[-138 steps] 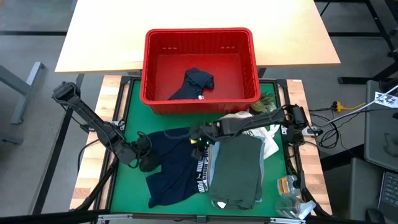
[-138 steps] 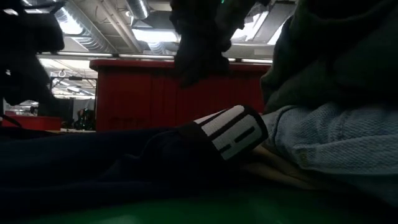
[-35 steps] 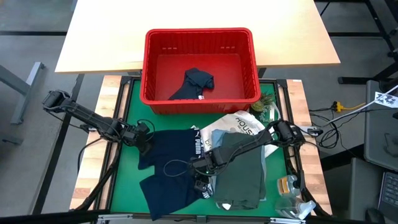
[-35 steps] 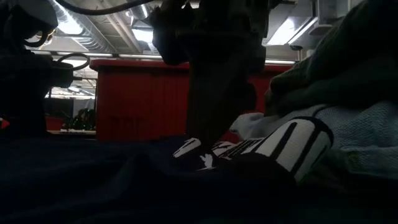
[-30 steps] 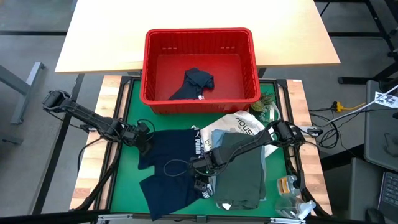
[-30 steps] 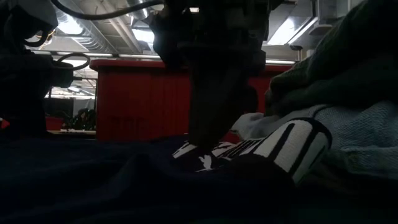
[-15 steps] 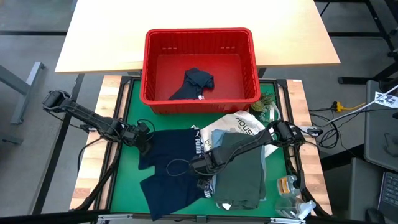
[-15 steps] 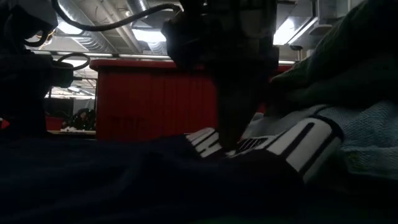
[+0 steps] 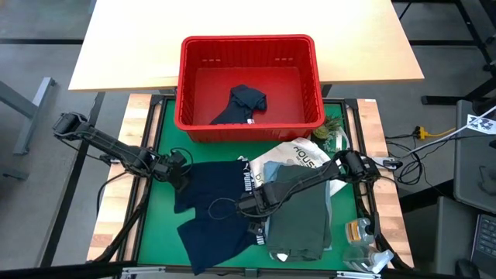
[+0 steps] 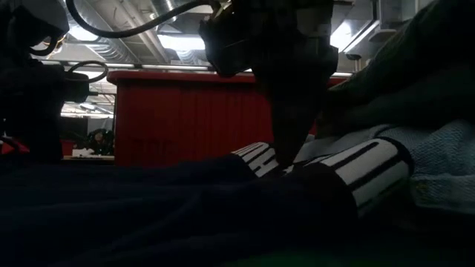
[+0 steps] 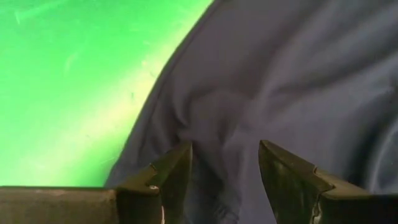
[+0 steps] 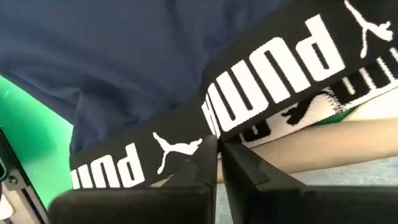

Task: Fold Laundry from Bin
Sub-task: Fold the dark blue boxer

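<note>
- Currently the step in hand looks like spreading the navy shorts with the black, white-lettered waistband flat on the green mat before folding them.
- Down on that waistband, the right gripper has its dark fingers drawn almost together, pinching the band's edge where it lies against the stack of folded clothes.
- At the shorts' opposite edge the left gripper rests on the navy cloth near the mat; its fingers stand apart with fabric between them, not clamped.
- Just beside the shorts lie the folded dark olive-green garment on top of a light blue shirt, with a white printed tote bag touching them on the bin side.
- Behind the mat stands the rectangular red plastic basket with slotted walls, one dark crumpled garment left in it, so the task seems partly done.
- Next, I judge, the right arm needs to pull the waistband clear of the stack and taut while the left anchors its edge; pulling too hard could drag the folded pile askew.
</note>
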`<control>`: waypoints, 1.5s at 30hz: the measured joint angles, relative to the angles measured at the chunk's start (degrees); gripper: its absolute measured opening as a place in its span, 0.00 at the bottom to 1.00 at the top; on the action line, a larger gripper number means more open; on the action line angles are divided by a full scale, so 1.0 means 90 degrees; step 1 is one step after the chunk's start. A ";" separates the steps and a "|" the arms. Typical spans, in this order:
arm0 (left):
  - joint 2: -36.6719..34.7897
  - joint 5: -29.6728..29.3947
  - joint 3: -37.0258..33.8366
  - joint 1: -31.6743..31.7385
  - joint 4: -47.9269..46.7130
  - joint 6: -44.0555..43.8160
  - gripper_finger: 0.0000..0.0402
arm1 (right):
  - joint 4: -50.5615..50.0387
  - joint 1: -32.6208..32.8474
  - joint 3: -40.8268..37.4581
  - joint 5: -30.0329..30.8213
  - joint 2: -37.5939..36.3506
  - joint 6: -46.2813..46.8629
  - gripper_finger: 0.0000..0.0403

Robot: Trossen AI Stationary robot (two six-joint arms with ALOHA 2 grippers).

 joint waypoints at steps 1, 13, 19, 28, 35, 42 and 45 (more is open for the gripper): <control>0.0000 -0.0057 0.0000 0.0000 -0.0001 0.0000 0.45 | 0.0000 0.0000 -0.0002 -0.0039 0.0000 0.0002 0.07; -0.0182 0.0241 0.0000 -0.0010 0.0111 0.0451 0.45 | 0.0003 0.0000 -0.0002 -0.0034 0.0000 0.0004 0.29; -0.0508 0.0435 0.0000 -0.0201 0.1240 0.1135 0.45 | -0.0223 -0.0124 0.0102 -0.0447 0.0000 -0.0099 0.40; -0.0413 0.0145 -0.0002 -0.0955 0.3918 0.1649 0.45 | -0.1059 -0.0287 0.1087 -0.0013 -0.0012 -0.0942 0.41; 0.0567 -0.0792 0.0000 -0.2100 0.6180 0.2001 0.45 | -0.0654 0.0110 0.1489 -0.0039 -0.0019 -0.2104 0.41; 0.2226 -0.1388 0.1006 -0.2909 0.6414 0.2283 0.43 | -0.0484 0.0575 0.1362 -0.0073 -0.0010 -0.2322 0.41; 0.3042 -0.1429 0.1925 -0.3102 0.5929 0.2698 0.41 | -0.0460 0.0679 0.1367 -0.0072 -0.0010 -0.2330 0.41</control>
